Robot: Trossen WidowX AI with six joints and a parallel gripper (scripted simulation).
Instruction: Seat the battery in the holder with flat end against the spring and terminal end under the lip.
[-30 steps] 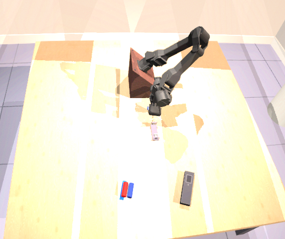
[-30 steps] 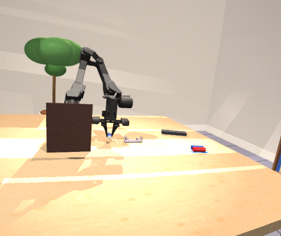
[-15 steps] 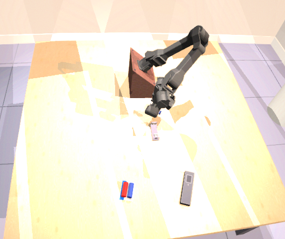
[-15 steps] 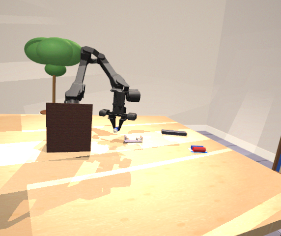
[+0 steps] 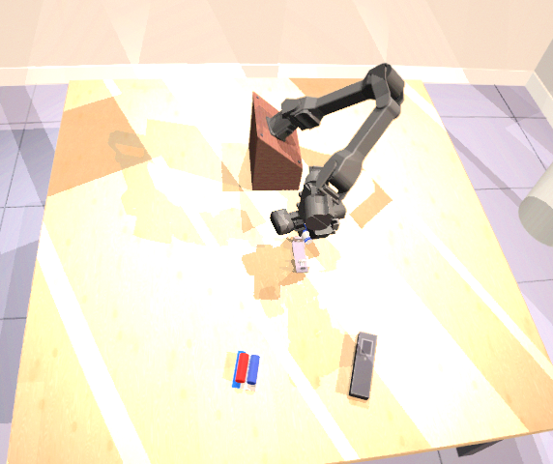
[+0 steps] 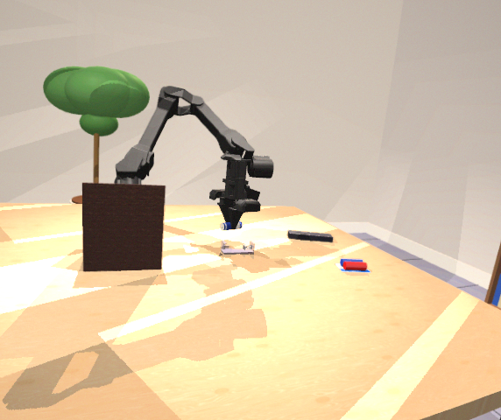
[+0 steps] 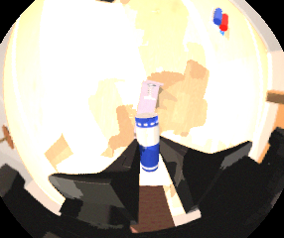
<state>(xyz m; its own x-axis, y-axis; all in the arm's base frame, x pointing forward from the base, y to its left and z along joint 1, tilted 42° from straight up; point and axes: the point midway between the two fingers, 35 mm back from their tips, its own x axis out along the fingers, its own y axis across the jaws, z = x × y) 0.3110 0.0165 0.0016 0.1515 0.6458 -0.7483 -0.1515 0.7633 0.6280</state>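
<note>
My gripper (image 5: 306, 236) (image 6: 231, 224) (image 7: 148, 141) is shut on the blue and white battery (image 5: 306, 238) (image 6: 229, 226) (image 7: 148, 141) and holds it level a little above the table. The small pale holder (image 5: 300, 256) (image 6: 237, 249) (image 7: 153, 95) lies on the table just below and in front of the battery. In the wrist view the battery points lengthwise toward the holder. The battery and the holder are apart.
A brown brick block (image 5: 273, 150) (image 6: 123, 225) carries the arm's base behind the gripper. A dark remote (image 5: 363, 365) (image 6: 309, 235) and a red and blue pair of cylinders (image 5: 246, 368) (image 6: 353, 264) (image 7: 220, 20) lie farther out on the table.
</note>
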